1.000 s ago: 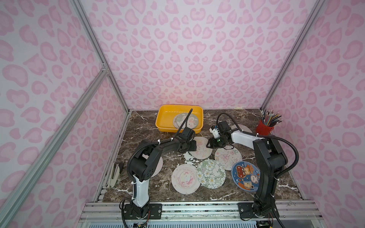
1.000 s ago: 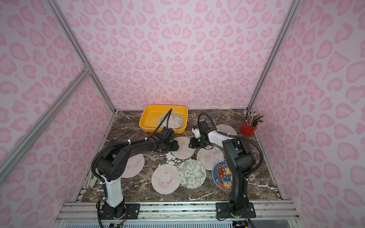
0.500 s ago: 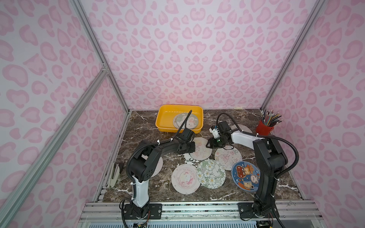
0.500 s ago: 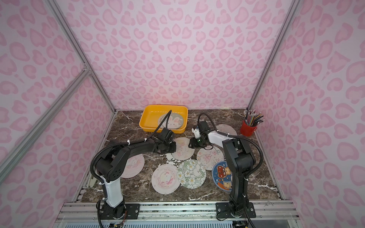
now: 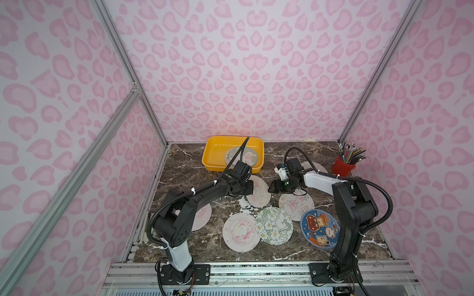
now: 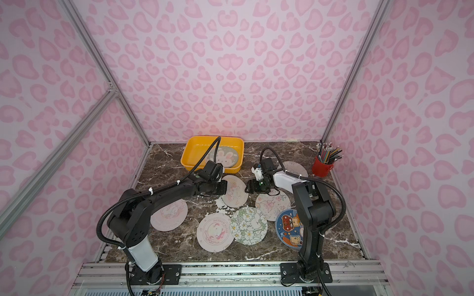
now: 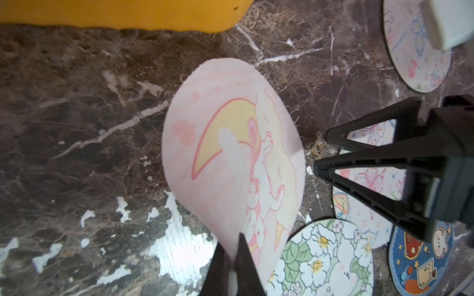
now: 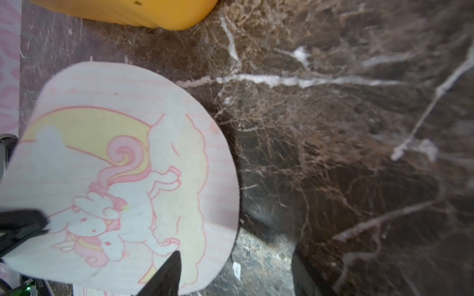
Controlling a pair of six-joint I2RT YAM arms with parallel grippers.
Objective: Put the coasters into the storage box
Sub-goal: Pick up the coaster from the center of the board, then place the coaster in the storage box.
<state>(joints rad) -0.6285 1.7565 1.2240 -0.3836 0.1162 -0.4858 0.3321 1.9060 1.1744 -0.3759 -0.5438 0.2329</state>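
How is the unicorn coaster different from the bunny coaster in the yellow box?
The unicorn coaster is pinched at its edge by the shut left gripper, outside the storage box; the bunny coaster lies flat inside it. The unicorn coaster shows a yellow moon; the bunny coaster shows rabbits. Both are thin, round and pale.

coasters (image 5: 239,235): 9 seen. 7 outside the storage box (image 5: 213,153): 1 green-floral (image 5: 274,225), 1 dk blue (image 5: 319,228), 5 pale. at least 2 inside; can't tell if more underneath. 1 box. 1 red pencil cup (image 5: 343,167).
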